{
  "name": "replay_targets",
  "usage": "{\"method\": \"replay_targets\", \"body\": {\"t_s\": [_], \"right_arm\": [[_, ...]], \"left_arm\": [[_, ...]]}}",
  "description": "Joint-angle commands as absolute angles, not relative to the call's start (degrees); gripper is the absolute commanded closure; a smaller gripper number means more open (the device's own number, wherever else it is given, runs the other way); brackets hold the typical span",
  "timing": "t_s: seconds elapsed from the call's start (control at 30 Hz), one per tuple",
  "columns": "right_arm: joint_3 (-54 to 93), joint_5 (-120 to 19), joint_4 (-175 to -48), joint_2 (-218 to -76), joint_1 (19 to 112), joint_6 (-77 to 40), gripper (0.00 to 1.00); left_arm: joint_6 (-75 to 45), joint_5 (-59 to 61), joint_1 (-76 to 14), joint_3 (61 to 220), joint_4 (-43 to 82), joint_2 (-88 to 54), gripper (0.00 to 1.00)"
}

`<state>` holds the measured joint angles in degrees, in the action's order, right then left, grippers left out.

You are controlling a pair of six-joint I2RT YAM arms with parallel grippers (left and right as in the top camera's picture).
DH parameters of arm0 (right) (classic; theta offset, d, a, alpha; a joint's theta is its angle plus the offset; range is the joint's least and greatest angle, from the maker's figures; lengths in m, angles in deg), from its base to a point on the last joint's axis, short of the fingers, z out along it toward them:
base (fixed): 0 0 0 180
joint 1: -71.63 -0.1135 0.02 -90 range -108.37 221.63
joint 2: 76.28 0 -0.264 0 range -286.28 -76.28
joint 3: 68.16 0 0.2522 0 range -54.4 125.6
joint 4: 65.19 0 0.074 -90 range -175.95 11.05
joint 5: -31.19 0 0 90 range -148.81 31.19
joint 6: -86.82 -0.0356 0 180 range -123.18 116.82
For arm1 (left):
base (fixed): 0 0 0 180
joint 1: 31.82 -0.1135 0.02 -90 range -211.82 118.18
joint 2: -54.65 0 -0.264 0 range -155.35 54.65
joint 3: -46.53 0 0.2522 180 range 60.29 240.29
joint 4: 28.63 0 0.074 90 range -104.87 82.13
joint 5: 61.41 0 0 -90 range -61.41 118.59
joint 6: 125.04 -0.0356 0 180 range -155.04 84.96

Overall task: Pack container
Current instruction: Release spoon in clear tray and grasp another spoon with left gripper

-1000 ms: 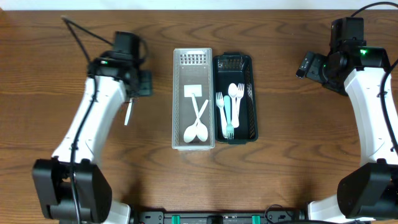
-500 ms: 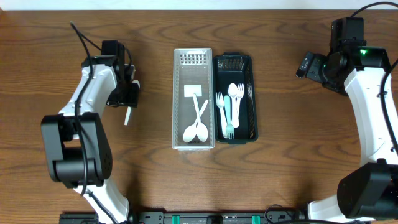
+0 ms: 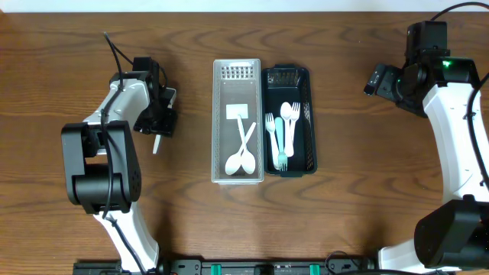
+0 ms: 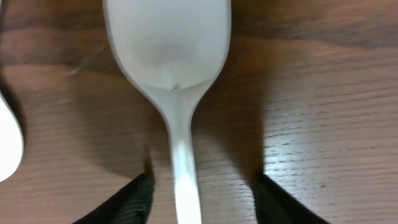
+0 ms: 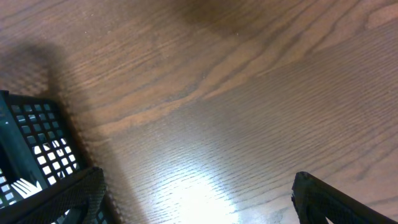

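wood table [image 3: 344, 214]: left hand [image 4: 205, 196] spread astride spoon [image 4: 168, 43], its bowl cropped; right hand [image 5: 199, 199] wide apart, empty.

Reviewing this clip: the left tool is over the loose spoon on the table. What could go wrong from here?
1. The left tool is open and straddles the thin handle of the spoon, which lies flat on the table. Closing may catch only the handle's edge, so it could slip or flip.
2. The clear tray already holds two crossed spoons; a third might rest on them or on the rim instead of settling.
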<state>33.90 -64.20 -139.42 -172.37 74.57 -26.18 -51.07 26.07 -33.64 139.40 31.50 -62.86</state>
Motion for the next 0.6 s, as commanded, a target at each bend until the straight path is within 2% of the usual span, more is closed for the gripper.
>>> {"method": "replay_targets", "body": {"t_s": [0.0, 0.03, 0.1, 0.37, 0.57], "right_arm": [[33.9, -64.6, -139.4, -172.5, 74.6, -26.2, 0.01], [33.9, -64.6, -139.4, -172.5, 74.6, -26.2, 0.01], [33.9, -64.6, -139.5, -172.5, 74.6, -26.2, 0.01], [33.9, -64.6, -139.6, -172.5, 74.6, -26.2, 0.01], [33.9, -64.6, -139.6, -172.5, 74.6, -26.3, 0.01]], "left_arm": [[-49.8, 23.9, -33.7, 139.3, 31.4, -64.8, 0.66], [-49.8, 23.9, -33.7, 139.3, 31.6, -64.9, 0.78], [-49.8, 23.9, -33.7, 139.3, 32.0, -64.8, 0.93], [-48.9, 24.1, -33.6, 143.0, 40.1, -59.5, 0.94], [-40.1, 19.9, -30.6, 153.7, 50.7, -48.5, 0.94]]}}
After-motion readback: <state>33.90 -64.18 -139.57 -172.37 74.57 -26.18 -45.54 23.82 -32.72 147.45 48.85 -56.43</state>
